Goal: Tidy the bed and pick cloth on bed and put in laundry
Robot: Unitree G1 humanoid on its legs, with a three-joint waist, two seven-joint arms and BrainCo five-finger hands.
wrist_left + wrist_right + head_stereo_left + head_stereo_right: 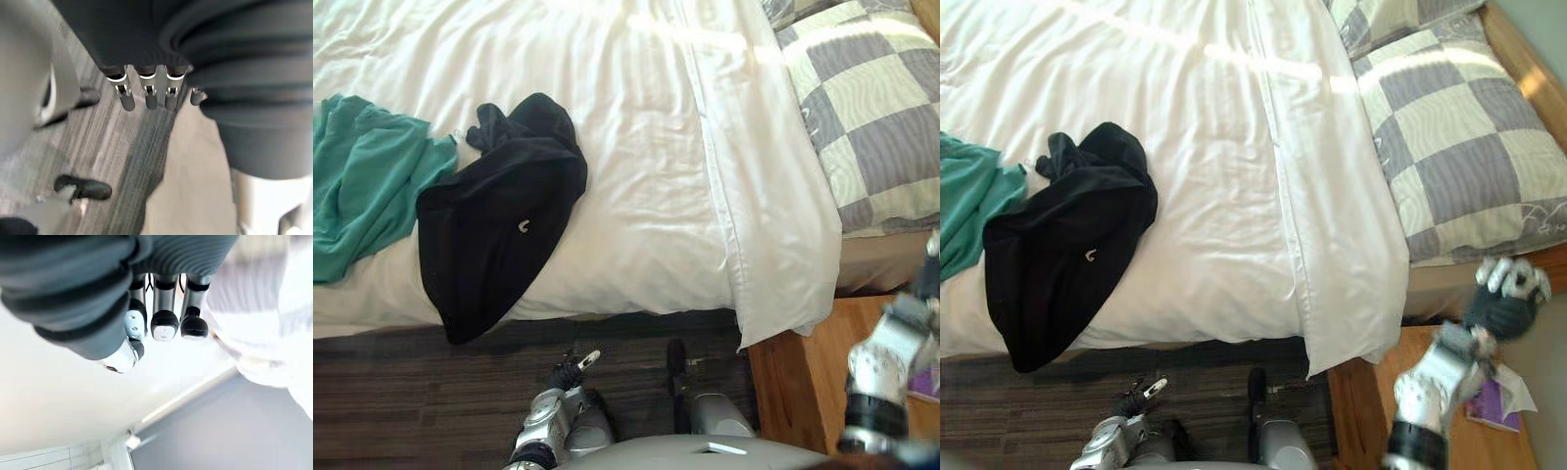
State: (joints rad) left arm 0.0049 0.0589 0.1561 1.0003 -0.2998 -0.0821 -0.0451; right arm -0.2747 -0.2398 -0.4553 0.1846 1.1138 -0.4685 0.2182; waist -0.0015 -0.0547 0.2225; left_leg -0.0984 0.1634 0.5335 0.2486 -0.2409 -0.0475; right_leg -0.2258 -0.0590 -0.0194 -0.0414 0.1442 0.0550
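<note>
A black garment [499,220] lies crumpled on the white duvet [646,166] near the bed's front edge, one end hanging over the side. A teal garment [362,186] lies spread beside it at the far left, touching it. My left hand [573,370] hangs low in front of the bed above the carpet, its fingers [146,93] relaxed and holding nothing. My right hand [1506,299] is raised off the bed's right corner, beside the pillow's edge, with its fingers [164,325] curled in and nothing in them.
A grey and cream checked pillow [1459,147] lies at the head of the bed on the right. The duvet's folded edge [1351,294] overhangs the corner. A wooden bedside surface [1371,411] carries a purple item [1489,406]. Dark striped carpet [411,392] runs along the bed.
</note>
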